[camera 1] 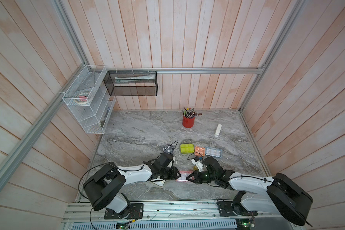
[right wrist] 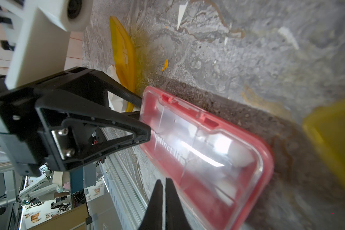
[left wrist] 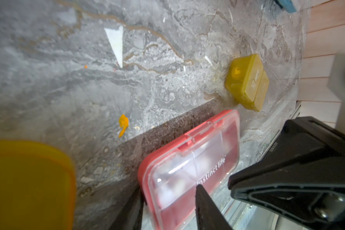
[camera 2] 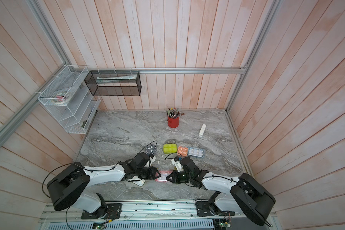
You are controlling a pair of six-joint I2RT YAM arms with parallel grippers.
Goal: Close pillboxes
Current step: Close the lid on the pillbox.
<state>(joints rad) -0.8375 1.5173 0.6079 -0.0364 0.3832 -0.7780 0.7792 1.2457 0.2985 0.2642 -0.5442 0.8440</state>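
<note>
The pink-red pillbox [camera 1: 184, 175] lies near the table's front edge between my two grippers, its clear lid [right wrist: 197, 143] down over the red base. My left gripper [left wrist: 168, 191] is closing on one end of it, with one finger on the lid and the other behind the base. My right gripper [right wrist: 164, 180] is shut and empty, its tips beside the box's near edge. Farther back stand the lime pillbox [camera 1: 187, 148], the orange one [camera 1: 199, 151], the light blue one [camera 1: 213, 151] and the round dark one [camera 1: 168, 149]. A small olive pillbox [left wrist: 247, 81] sits close by. The yellow pillbox [left wrist: 28, 179] lies partly under my left arm.
A red cup of pencils [camera 1: 188, 120] and a slim white stick [camera 1: 218, 130] stand toward the back right. A white wire rack [camera 1: 84, 103] and a black mesh basket [camera 1: 130, 83] hang on the walls. An orange scrap [left wrist: 123, 124] and white shards [left wrist: 116, 42] lie on the marble.
</note>
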